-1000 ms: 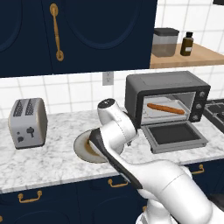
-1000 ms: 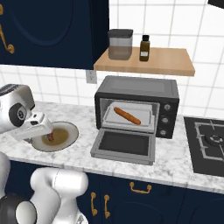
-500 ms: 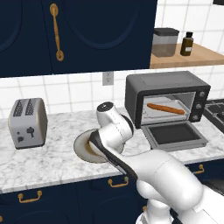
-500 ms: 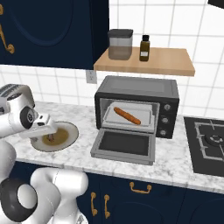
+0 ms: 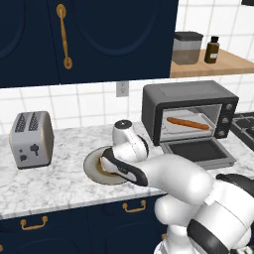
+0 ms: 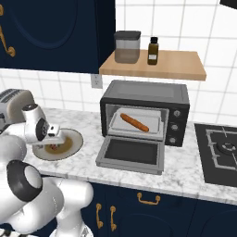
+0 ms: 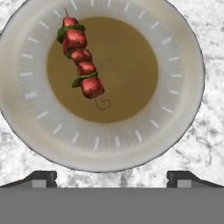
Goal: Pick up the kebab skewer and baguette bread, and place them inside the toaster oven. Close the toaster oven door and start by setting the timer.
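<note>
The claw hangs wide open over the plate and grips nothing. Just ahead of its tips, the kebab skewer lies on the plate's brown middle: red chunks, green bits, a curled wire end. The hand view shows those chunks clearly. Off to the claw's right, the right base view shows the toaster oven with its door dropped open and the baguette bread inside. Bare marble tabletop lies around the plate.

Kebab skewer flat on plate; baguette bread inside open toaster oven.
</note>
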Available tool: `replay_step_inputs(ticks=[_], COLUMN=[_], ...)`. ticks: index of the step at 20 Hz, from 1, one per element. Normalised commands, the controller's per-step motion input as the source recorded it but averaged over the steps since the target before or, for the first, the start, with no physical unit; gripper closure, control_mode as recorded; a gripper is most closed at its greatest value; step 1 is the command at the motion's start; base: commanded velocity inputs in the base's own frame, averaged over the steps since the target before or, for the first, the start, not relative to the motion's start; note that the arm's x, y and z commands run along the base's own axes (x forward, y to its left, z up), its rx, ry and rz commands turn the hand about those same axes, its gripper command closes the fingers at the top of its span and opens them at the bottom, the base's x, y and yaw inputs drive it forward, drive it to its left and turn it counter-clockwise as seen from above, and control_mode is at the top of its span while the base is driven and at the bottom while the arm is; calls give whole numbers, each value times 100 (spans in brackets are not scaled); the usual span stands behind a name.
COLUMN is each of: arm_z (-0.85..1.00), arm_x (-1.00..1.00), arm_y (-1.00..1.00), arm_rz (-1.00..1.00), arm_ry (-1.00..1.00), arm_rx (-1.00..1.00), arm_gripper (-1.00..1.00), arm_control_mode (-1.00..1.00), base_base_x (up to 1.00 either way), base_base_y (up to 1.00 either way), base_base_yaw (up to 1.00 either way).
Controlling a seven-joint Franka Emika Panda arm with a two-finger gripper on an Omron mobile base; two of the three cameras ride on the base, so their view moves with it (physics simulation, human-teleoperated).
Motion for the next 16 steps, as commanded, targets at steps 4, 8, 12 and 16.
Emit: replay_step_inputs(ticks=[4,8,12,16], arm_z=[-28,-29,-29,-26], arm_x=[45,43,46,33], arm_y=[38,20,13,10], arm_rz=[0,0,0,0], arm_ry=[0,1,3,2], arm_rx=[6,2,0,0], arm_gripper=[-100,-100,-100,-100], arm_control_mode=[-100,-100,-100,-100], base_base_x=[0,0,0,0], base_base_y=[0,0,0,0], base_base_yaw=[0,0,0,0])
